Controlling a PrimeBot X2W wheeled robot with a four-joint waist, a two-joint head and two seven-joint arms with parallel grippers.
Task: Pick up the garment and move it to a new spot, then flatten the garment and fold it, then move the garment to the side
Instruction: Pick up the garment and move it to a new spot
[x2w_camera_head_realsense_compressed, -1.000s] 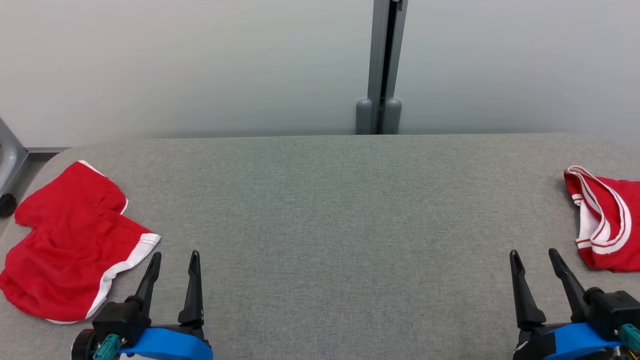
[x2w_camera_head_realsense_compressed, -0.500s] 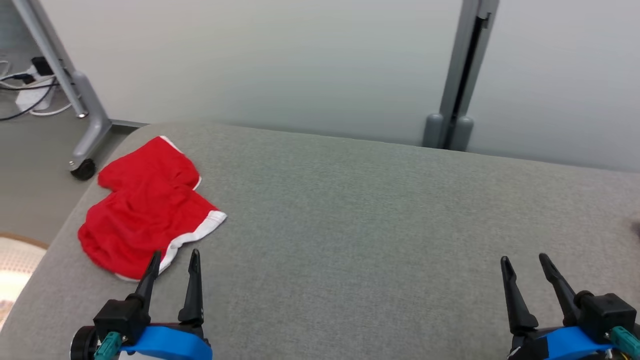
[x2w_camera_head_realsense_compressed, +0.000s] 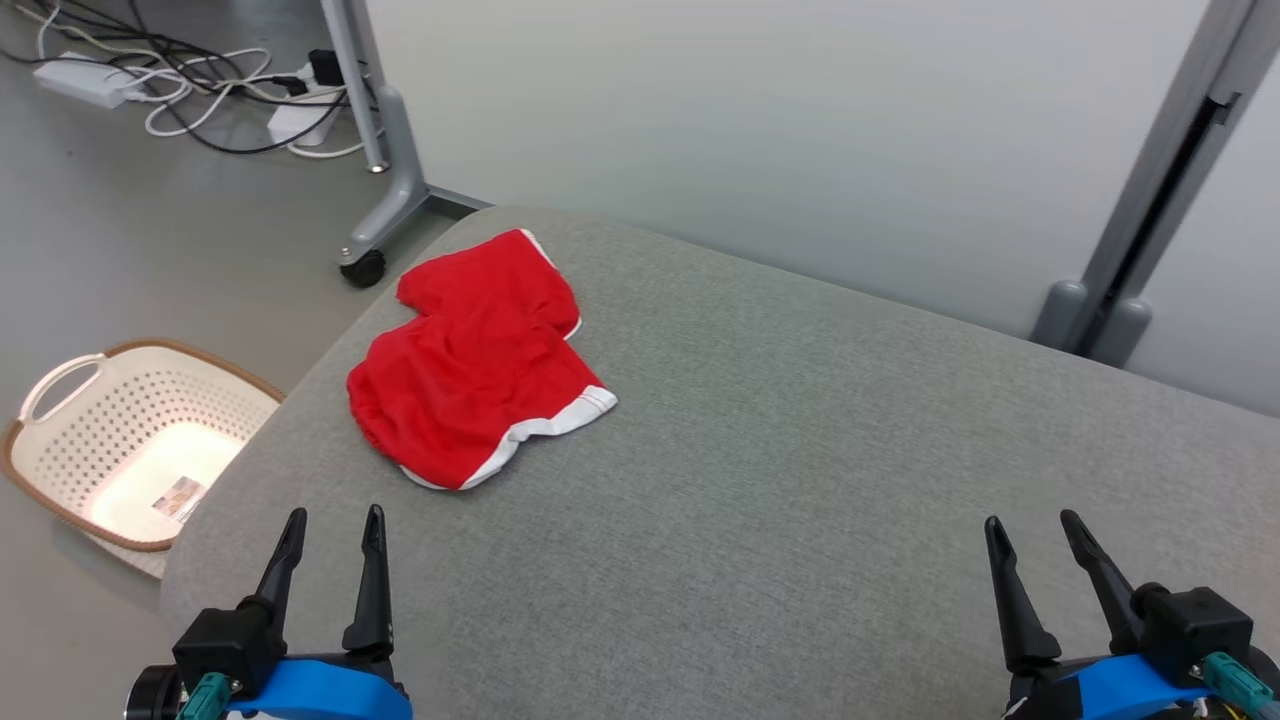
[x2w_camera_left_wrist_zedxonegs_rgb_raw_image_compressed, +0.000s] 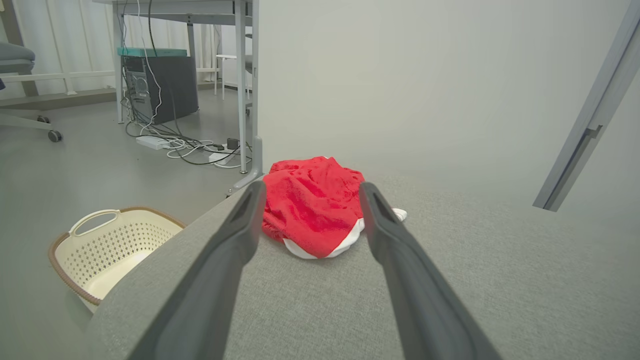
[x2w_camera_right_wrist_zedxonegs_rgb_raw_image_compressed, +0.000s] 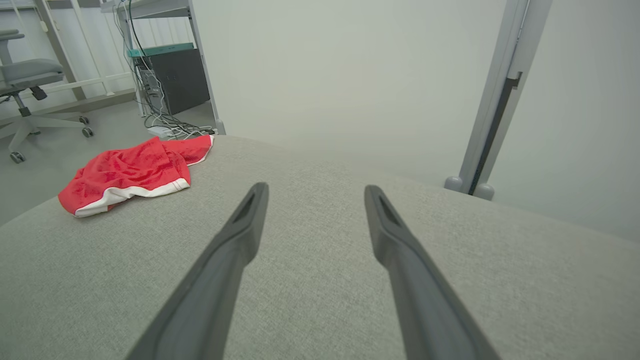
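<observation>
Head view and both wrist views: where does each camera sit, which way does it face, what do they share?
Head view: on the head, looking down onto the table and red shorts; left gripper and right gripper open below.
Left wrist view: along the left fingers, straight at the shorts; basket beside.
Right wrist view: along the right fingers across the table, shorts far left.
Shared: shorts, table.

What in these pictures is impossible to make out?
Head view: the label in the basket is too small to read.
Head view: the red garment lies crumpled, so its own folds hide its underside and full shape.
Left wrist view: the fingers of the left hand cover parts of the garment's edges.
Head view: the grey table has its right end cut off by the picture's edge.
</observation>
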